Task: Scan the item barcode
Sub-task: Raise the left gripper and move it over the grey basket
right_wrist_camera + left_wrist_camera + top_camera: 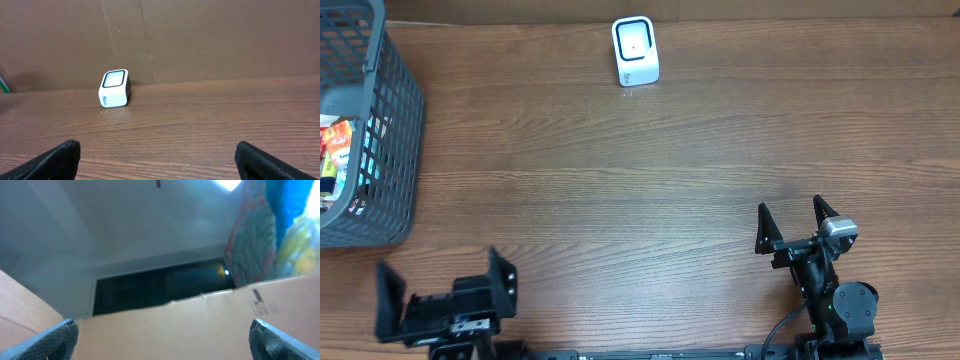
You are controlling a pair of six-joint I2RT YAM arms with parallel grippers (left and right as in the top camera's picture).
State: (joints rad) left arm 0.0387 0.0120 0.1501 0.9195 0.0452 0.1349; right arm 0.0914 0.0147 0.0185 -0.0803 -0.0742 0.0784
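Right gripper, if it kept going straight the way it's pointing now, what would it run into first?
Likely nothing soon: the right gripper faces bare table, then the cardboard wall at the back. The white scanner sits left of that line. Its tilt is unclear, so the table might come first.

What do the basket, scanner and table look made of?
Basket: grey moulded plastic, matte, by its grid walls. Scanner: smooth white plastic shell, likely. Table: brown wood grain, semi-matte; solid wood or laminate, cannot tell.
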